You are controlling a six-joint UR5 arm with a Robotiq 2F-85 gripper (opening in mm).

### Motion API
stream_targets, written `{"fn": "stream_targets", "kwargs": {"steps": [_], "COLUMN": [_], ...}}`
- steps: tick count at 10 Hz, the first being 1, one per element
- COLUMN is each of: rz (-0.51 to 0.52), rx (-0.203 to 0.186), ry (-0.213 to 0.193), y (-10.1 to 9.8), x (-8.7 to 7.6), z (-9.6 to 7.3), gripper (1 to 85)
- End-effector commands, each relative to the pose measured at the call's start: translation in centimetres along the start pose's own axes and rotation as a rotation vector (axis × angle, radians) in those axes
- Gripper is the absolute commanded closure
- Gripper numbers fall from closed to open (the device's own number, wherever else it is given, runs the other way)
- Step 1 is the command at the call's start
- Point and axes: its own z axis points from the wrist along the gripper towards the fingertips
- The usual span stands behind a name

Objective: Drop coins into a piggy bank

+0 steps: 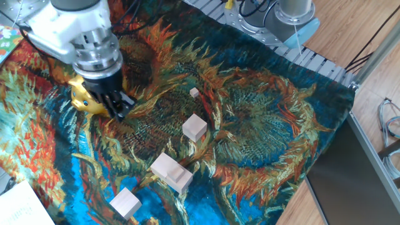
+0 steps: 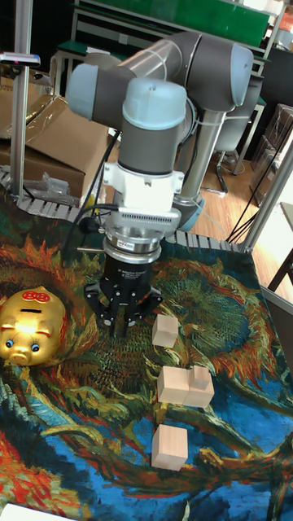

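The gold piggy bank point(image 2: 32, 326) stands at the left of the cloth, with a red mark and a dark slot on its back. In the fixed view only part of the piggy bank point(image 1: 83, 100) shows behind the arm. My gripper point(image 2: 122, 324) points straight down just right of the pig, high over the cloth and apart from it. In the fixed view too, the gripper point(image 1: 119, 109) has its fingers drawn together, and I see nothing between them. No coins are in view.
Pale wooden blocks lie right of the gripper: one block point(image 1: 194, 127), a stacked pair point(image 1: 170, 171), another block point(image 1: 125, 202) and a tiny piece point(image 1: 194, 92). The painted cloth point(image 1: 269, 137) covers the table. White paper point(image 1: 19, 206) sits at the front left corner.
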Motion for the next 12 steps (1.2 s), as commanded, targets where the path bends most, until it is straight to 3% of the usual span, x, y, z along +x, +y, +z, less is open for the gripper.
{"fn": "stream_targets", "kwargs": {"steps": [1, 4, 6, 8, 12], "rz": [-0.016, -0.047, -0.06, -0.093, -0.11], "rx": [-0.028, 0.014, 0.022, 0.059, 0.042], "ry": [0.018, -0.044, -0.027, -0.003, 0.004], "y": [1.3, 1.7, 1.5, 0.3, 0.0], "x": [0.5, -4.9, -4.5, -3.9, -3.6], "z": [0.6, 6.6, 6.7, 6.6, 6.1], "gripper": [60.3, 60.0, 60.0, 60.0, 60.7]}}
